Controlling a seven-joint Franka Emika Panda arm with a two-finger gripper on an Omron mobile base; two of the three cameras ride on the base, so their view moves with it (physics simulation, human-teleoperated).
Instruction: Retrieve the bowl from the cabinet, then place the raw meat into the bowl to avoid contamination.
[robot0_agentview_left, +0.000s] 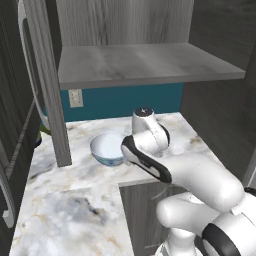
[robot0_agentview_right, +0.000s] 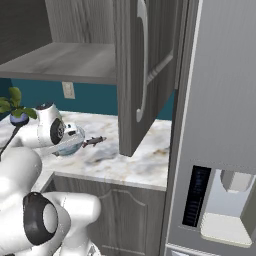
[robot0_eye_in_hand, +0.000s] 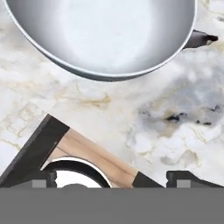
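The bowl already sits on the marble surface, out of the cabinet, so my next step is the raw meat, lying just beside its rim. My jaws stand apart, holding nothing. I must shift over and descend. The bowl hides most of the meat from my hand camera.

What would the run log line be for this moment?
bowl: on marble counter, empty | raw meat: on counter beside bowl, not in it | cabinet: doors open, shelf bare | gripper: above counter near bowl, holding nothing
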